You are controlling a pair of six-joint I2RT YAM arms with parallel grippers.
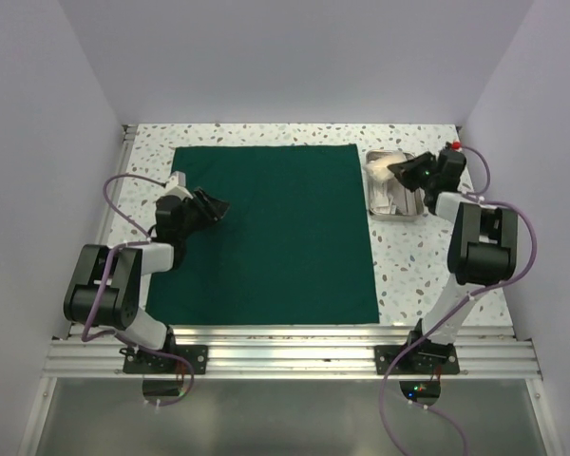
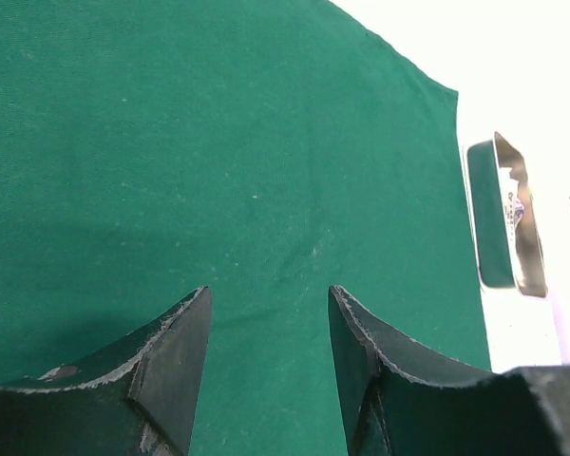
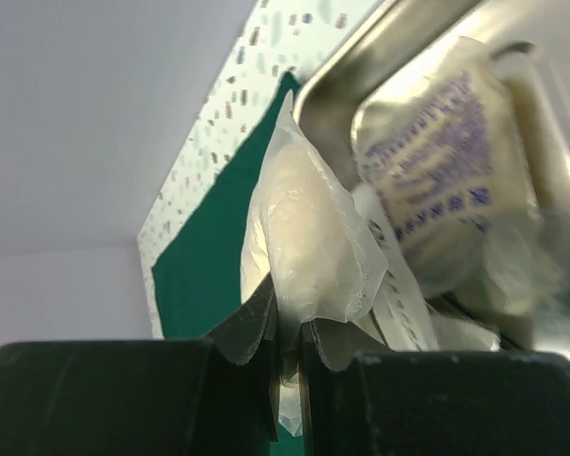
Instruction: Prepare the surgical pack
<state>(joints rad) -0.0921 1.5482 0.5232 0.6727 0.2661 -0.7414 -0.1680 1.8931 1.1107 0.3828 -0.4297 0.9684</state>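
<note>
As left hand (image 1: 215, 206) hovers over flat surgical pack (image 1: 285, 237), right hand (image 3: 287, 331) grips packet (image 3: 309, 247)

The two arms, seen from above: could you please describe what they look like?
The left arm and right arm both have black joint housings, white links and black bases on an aluminium rail. A purple cable loops along each. The right one carries a small red cap near its wrist. The jaws are black wedges with scuffed edges.
</note>
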